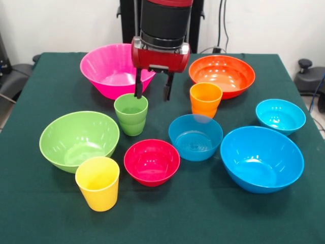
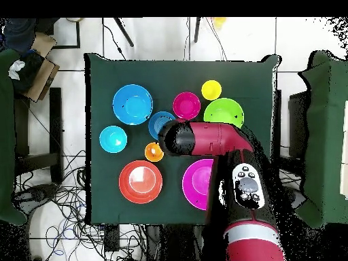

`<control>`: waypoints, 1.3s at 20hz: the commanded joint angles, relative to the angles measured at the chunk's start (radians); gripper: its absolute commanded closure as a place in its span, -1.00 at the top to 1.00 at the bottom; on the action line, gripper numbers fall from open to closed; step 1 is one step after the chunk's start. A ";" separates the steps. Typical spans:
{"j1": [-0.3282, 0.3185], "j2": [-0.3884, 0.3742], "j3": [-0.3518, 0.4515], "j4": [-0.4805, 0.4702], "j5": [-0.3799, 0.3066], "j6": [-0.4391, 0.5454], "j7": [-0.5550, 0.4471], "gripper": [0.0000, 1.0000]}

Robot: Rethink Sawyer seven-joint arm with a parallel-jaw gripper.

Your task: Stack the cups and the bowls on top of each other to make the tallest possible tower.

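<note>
My gripper (image 1: 152,96) hangs open over the table's middle, with nothing between its fingers. One finger (image 1: 138,85) ends at the far rim of the upright green cup (image 1: 131,115); the other is off to the cup's right. The orange cup (image 1: 205,99) stands to the right and the yellow cup (image 1: 97,183) at the front left. Around them sit the pink bowl (image 1: 104,68), orange bowl (image 1: 222,75), light green bowl (image 1: 78,138), red bowl (image 1: 152,161), a mid-size blue bowl (image 1: 195,136), a small cyan bowl (image 1: 280,116) and a large blue bowl (image 1: 261,158). Nothing is stacked. In the overhead view the arm (image 2: 204,139) hides the green cup.
The dark green tablecloth (image 1: 203,218) covers the whole table. All cups and bowls stand apart, open side up. Chairs and cables surround the table (image 2: 95,81) in the overhead view.
</note>
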 commanded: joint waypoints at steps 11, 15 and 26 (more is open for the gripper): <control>0.032 0.057 -0.019 0.048 -0.047 -0.168 0.107 1.00; 0.032 0.059 -0.022 0.053 -0.040 -0.175 0.097 1.00; 0.044 0.043 -0.029 0.044 -0.031 -0.138 0.079 1.00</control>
